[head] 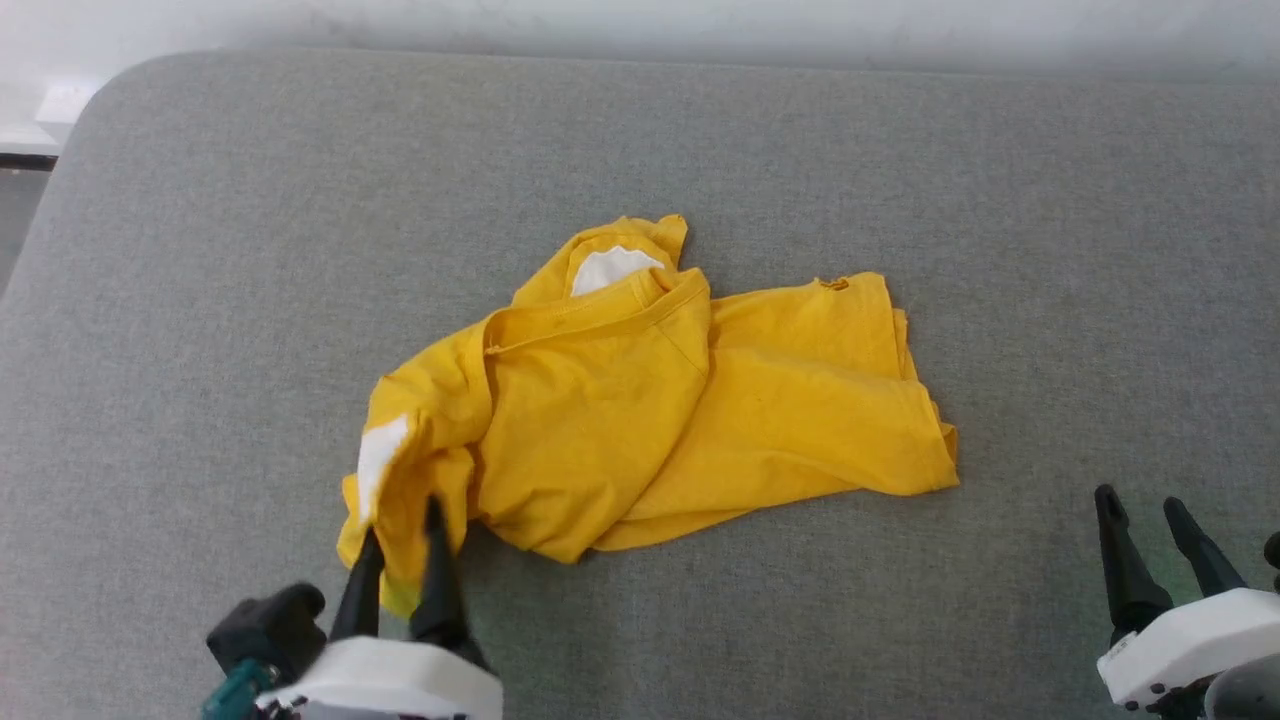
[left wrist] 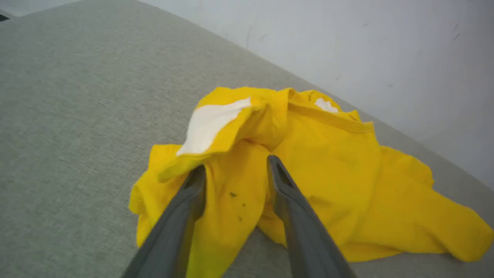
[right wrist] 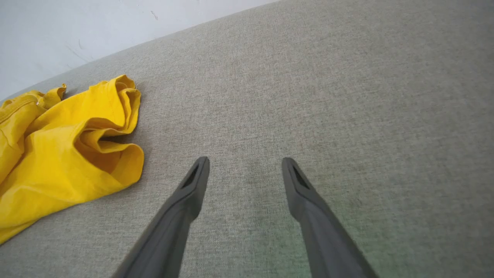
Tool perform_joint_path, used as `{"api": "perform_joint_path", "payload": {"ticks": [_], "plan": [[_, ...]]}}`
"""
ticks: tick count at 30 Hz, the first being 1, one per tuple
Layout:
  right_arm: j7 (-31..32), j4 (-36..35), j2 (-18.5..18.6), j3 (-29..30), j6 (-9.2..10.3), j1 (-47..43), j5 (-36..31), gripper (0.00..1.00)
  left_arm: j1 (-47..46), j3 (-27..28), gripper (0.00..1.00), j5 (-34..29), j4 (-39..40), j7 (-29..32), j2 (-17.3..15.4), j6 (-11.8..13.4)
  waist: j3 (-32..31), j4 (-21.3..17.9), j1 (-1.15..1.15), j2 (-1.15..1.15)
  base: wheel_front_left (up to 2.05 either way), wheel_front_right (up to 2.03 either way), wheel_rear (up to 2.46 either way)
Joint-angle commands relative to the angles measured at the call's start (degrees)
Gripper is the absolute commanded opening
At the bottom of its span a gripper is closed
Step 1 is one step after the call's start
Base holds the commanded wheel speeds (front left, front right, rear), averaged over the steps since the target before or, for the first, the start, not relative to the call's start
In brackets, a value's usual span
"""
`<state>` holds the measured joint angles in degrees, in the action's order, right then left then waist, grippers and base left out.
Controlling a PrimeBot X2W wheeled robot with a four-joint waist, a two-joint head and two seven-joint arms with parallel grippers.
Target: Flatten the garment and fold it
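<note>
Overhead, the head view shows a grey fabric-covered surface (head: 200, 300) that spans nearly the whole field, with a pale wall (head: 700, 25) along its far edge.

The garment (head: 700, 400), a bright yellow T-shirt, lies crumpled near the middle of that surface, slightly toward the robot's left. Its body spreads in loose folds toward the right, and one layer is doubled over another. The ribbed collar band (head: 590, 320) runs across the upper part of the heap.

The right gripper (head: 1137, 498) stands at the lower right, over bare grey cloth and well apart from the shirt. Its two dark fingers are spread wide and hold nothing. In the right wrist view the hem of the shirt lies off to the left of those fingers.

The left gripper (head: 403, 518) is at the lower left, over the near corner of the shirt. Its fingers are parted partway. In the left wrist view yellow cloth shows in the gap between them, but neither finger visibly presses on it. At least one of the tips touches the fabric.

One white sleeve patch (head: 378, 460) lies just beyond the left fingertips. A second white patch (head: 610, 268) sits at the far edge of the heap. A few dark specks (left wrist: 232, 194) mark the cloth between the left fingers.
</note>
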<state>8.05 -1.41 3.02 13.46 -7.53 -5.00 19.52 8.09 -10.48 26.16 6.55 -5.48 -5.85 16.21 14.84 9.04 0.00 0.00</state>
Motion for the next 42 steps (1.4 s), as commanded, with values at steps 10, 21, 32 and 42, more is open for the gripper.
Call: {"api": "perform_joint_path", "payload": {"ticks": [10,21,32,42], "plan": [[0.1,0.9,-0.1,-0.6,0.04,0.5,-0.3,1.0,-4.7,1.8,1.0,6.5,5.7,-9.0,0.6,-14.0,-0.7,-0.6,0.0,0.0,0.0,0.0,0.0],[0.0,1.2,-0.1,-0.7,0.04,-0.1,-0.5,1.0,-3.0,7.8,1.0,-9.0,4.7,-9.5,1.8,-8.8,-0.8,-0.4,0.0,0.0,0.0,0.0,0.0],[3.9,-3.7,-0.1,-6.0,0.04,5.8,-2.2,1.0,-2.5,8.1,1.0,-9.2,3.6,-9.5,2.9,-9.1,-1.4,2.1,0.0,0.0,0.0,0.0,0.0],[25.8,2.2,1.2,-12.7,0.04,19.3,-6.5,1.0,-4.1,5.1,1.0,-7.3,2.0,-9.5,3.0,-9.0,-1.2,5.2,0.0,0.0,0.0,0.0,0.0]]}}
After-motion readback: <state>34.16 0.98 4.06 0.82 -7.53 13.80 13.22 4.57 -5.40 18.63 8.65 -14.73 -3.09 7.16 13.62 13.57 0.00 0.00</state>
